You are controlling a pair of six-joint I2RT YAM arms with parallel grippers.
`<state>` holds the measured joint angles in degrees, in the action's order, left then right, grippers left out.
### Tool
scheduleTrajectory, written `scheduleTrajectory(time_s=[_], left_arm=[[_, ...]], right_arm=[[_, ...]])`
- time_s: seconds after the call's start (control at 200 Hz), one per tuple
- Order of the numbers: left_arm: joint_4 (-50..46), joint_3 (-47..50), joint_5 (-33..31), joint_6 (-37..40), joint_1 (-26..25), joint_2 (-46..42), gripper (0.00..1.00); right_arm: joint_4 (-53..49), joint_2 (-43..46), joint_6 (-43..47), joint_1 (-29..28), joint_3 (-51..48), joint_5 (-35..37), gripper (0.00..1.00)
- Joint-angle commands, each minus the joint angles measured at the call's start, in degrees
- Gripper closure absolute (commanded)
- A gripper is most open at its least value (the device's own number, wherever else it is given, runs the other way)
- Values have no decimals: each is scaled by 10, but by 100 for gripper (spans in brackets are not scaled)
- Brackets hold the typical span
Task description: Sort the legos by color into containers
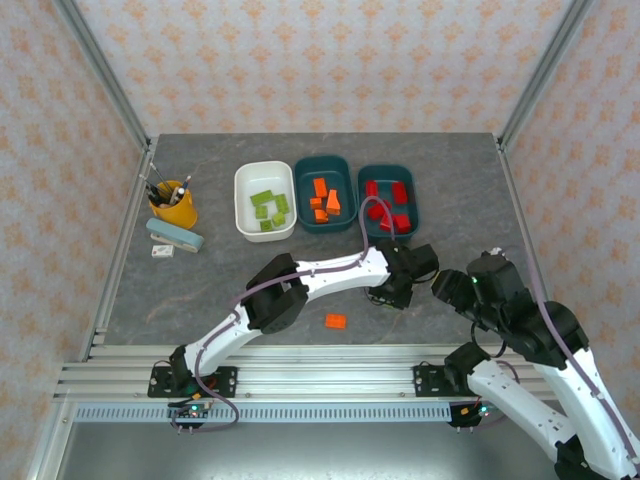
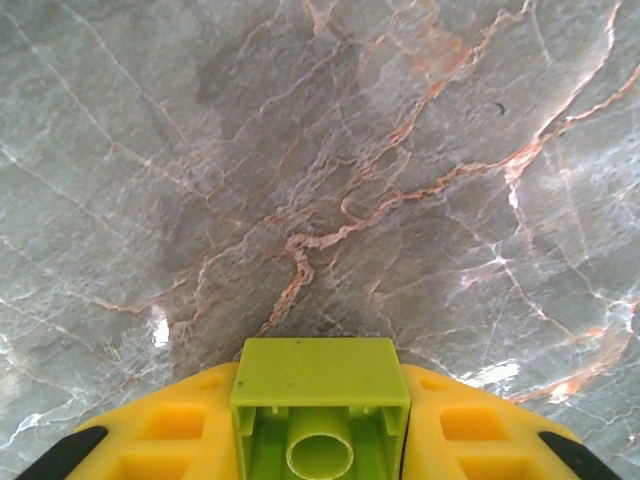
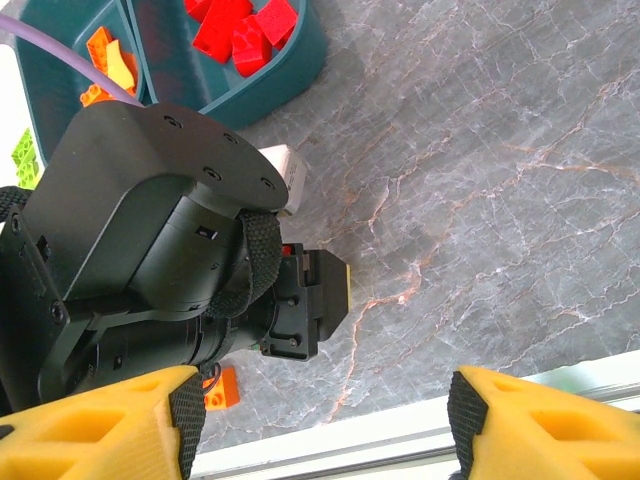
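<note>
My left gripper [image 2: 320, 440] is shut on a lime green lego [image 2: 320, 395], held hollow side toward the camera just above the marble table. From above, the left gripper [image 1: 392, 285] hangs right of centre. A single orange lego [image 1: 335, 321] lies near the front edge and also peeks out under the left arm [image 3: 222, 387]. The white tub [image 1: 245, 200] holds green bricks, the middle teal tub [image 1: 340, 224] orange ones, the right teal tub [image 1: 412, 200] red ones [image 3: 240, 30]. My right gripper [image 3: 320, 425] stands open, with nothing between its fingers, just right of the left wrist.
A yellow-orange pen cup [image 1: 174, 205] and a teal stapler [image 1: 174, 236] sit at the back left. The aluminium rail [image 1: 320, 372] runs along the front edge. The two arms are close together at the centre right.
</note>
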<state>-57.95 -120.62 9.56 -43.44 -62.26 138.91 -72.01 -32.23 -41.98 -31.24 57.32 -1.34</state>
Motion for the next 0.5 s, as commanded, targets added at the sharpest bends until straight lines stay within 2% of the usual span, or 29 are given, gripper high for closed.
scheduleTrajectory(time_s=[0.0, 0.15, 0.325, 0.49], left_arm=[[-34, -2, -48, 5, 0, -14, 71], [-31, 37, -75, 5, 27, -72, 72], [3, 137, -84, -4, 106, -179, 72], [14, 195, -89, 17, 196, -248, 72]], right_arm=[[16, 3, 8, -4, -8, -3, 33], [73, -7, 32, -3, -26, -59, 33], [203, -59, 49, -6, -80, -182, 33], [324, -144, 69, -51, -83, -179, 33]])
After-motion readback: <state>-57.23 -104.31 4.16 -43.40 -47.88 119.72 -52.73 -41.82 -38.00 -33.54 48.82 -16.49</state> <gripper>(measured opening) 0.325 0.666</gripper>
